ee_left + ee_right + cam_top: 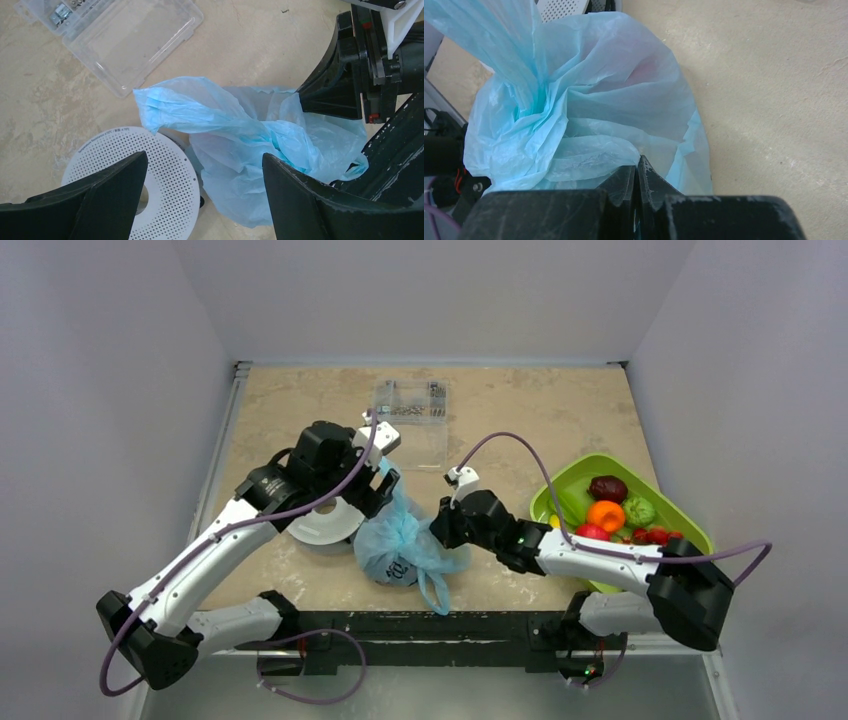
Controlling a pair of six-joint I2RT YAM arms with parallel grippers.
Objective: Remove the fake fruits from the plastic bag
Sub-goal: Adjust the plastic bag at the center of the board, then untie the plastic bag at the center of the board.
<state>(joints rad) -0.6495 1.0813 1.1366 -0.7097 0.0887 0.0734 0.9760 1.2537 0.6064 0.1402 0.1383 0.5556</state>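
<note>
The light-blue plastic bag (pixel 400 540) sits bunched near the table's front middle, its neck twisted upward; it also shows in the left wrist view (pixel 250 145) and the right wrist view (pixel 589 110). My left gripper (pixel 385 490) is open and empty above the bag's far-left side (pixel 205 160). My right gripper (pixel 440 525) is shut on a fold of the bag's right side (pixel 638 162). A faint pink patch (pixel 649 70) shows through the film. Fake fruits lie in the lime-green tray (pixel 600 462): a plum (pixel 607 488), an orange (pixel 605 515) and a green piece (pixel 638 510).
A white perforated disc (pixel 325 525) lies just left of the bag, under my left finger (pixel 100 200). A clear hard plastic box (pixel 410 410) with small metal parts lies behind. Walls close off the table's left, right and back.
</note>
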